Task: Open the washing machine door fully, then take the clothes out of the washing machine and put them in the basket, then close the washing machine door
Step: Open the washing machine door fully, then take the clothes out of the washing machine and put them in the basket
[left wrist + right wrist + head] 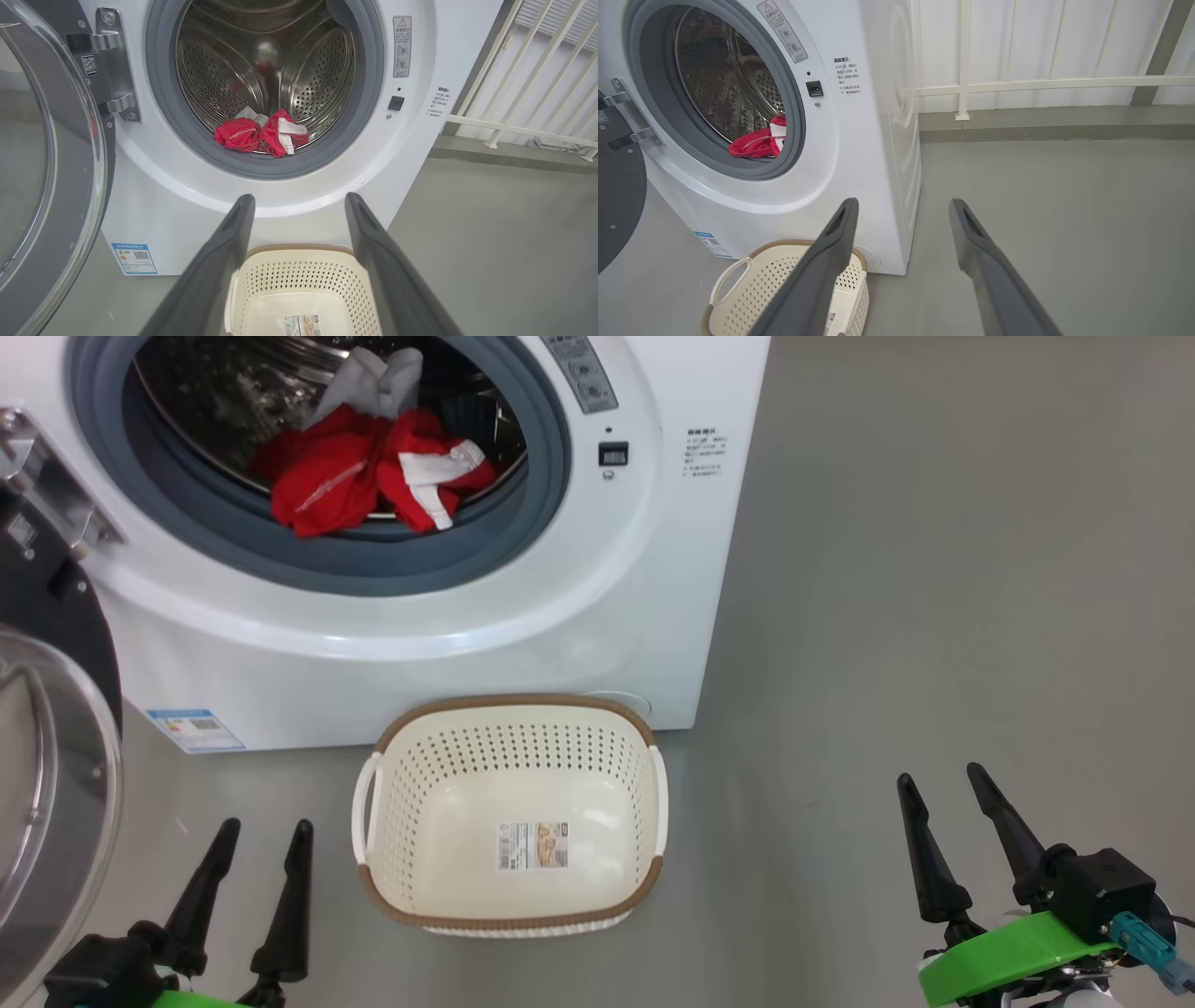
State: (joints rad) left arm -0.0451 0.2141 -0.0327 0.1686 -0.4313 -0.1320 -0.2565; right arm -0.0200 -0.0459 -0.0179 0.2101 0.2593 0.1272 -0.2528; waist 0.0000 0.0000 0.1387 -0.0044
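Washing machine door [47,775] swung out on left hinge; left end effector [266,831], right end effector [938,782] spread wide

washing machine [560,616]: one
washing machine door [56,616]: one
drum [317,70]: one
basket [411,803]: one
basket handles [362,803]: two, one at each side of the basket
sticker [532,846] on the basket floor: one
clothes [327,485]: one heap; two red bundles with white trim can be made out, but whether they are separate garments cannot be told
white-grey cloth [373,383]: one piece
blue label [196,730] on the machine front: one
grippers: two, the left gripper [267,826] and the right gripper [939,775]
fingers [285,905]: four in all, two dark ones on each gripper
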